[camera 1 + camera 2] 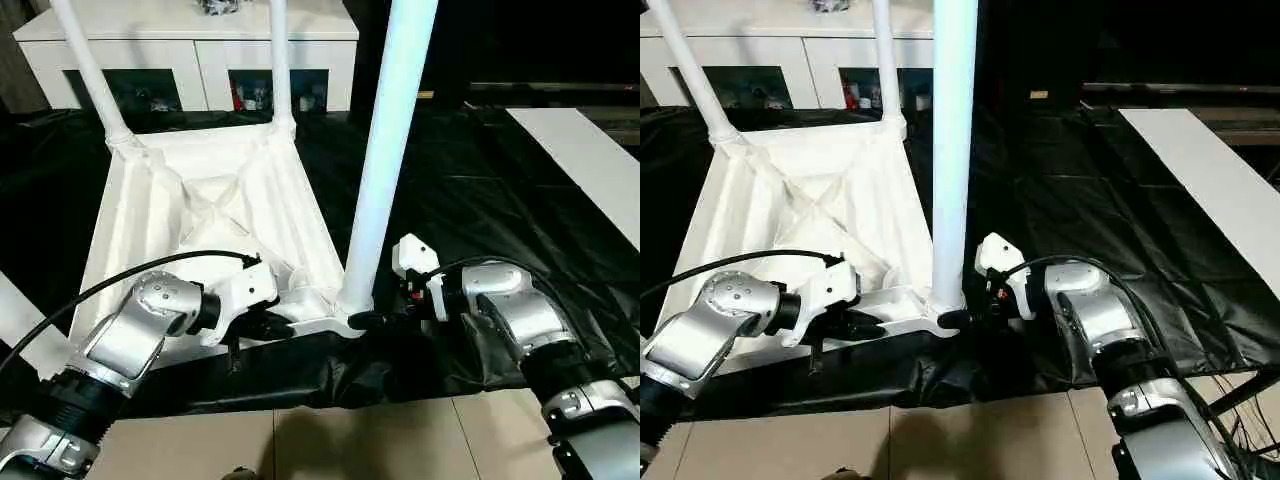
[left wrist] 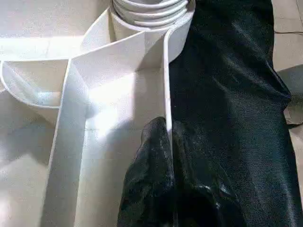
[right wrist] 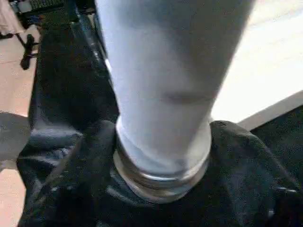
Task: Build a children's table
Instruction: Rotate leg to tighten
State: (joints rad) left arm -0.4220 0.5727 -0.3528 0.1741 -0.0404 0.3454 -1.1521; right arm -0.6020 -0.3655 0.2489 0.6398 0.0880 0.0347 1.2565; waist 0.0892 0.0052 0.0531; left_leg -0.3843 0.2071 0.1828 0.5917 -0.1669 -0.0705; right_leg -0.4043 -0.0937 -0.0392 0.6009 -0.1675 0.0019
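The children's table lies upside down on a black sheet, its ribbed white underside (image 1: 200, 210) facing up. Two white legs (image 1: 90, 60) (image 1: 278, 60) stand in the far corner sockets. A third leg (image 1: 385, 150) stands upright in the near right socket, its threaded collar (image 3: 161, 182) showing at the base. My left gripper (image 1: 280, 325) is shut on the thin near rim of the top (image 2: 166, 85), a black finger on each side of the wall. My right gripper (image 1: 365, 320) reaches in from the right and closes around the base of the third leg.
The black sheet (image 1: 480, 190) covers the raised work surface around the table and is bunched under the near edge. A white cabinet with glass doors (image 1: 190, 50) stands behind. A white board (image 1: 590, 160) lies at the right. Beige floor tiles (image 1: 350, 440) show in front.
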